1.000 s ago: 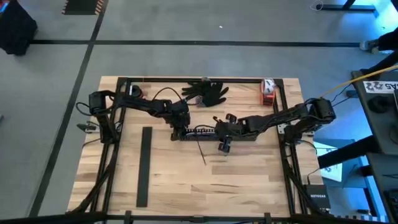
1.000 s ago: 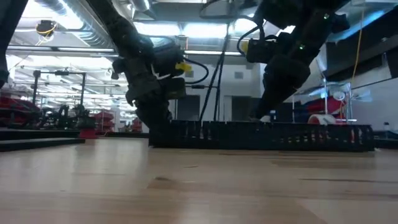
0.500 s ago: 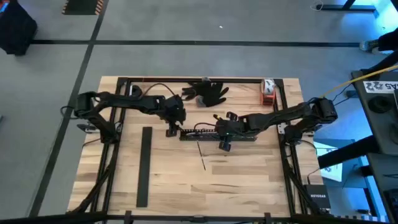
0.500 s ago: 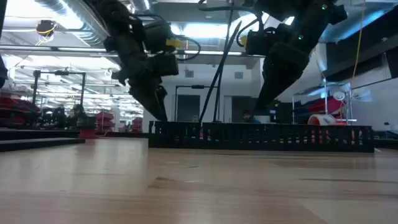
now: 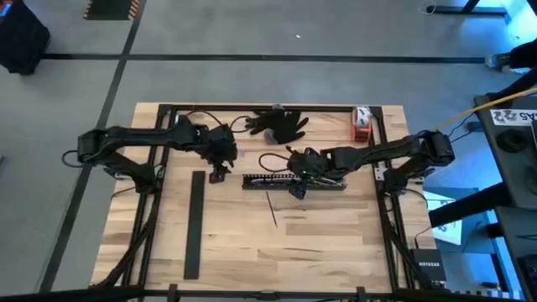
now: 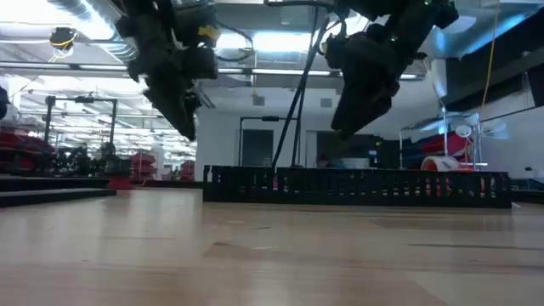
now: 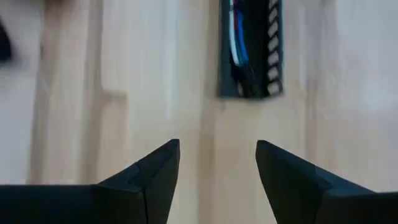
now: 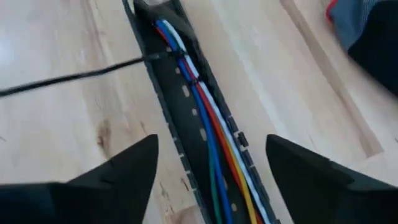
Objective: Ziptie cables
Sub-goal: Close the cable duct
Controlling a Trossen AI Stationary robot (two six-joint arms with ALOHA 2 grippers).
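Both our arms have lifted off the tray [image 5: 294, 182]. Our left gripper [image 7: 217, 168] hangs open beside its end; our right gripper [image 8: 211, 168] is open above the cables [image 8: 205, 118] lying inside. If we grab crooked, cables could pop out.

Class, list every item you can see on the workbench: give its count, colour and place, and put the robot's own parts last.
Slotted tray: one, black, table centre.
Cables: several, white, red, blue, green, yellow, lying along the tray.
Zip tie: one, black, around the cables, tail over the wood.
Loose bar: one, black, on the table's left part.
Gloves: black, by the far edge.
Small box: one, red and white, far right corner.
Left gripper: open, left of the tray's end.
Right gripper: open, above the tray.
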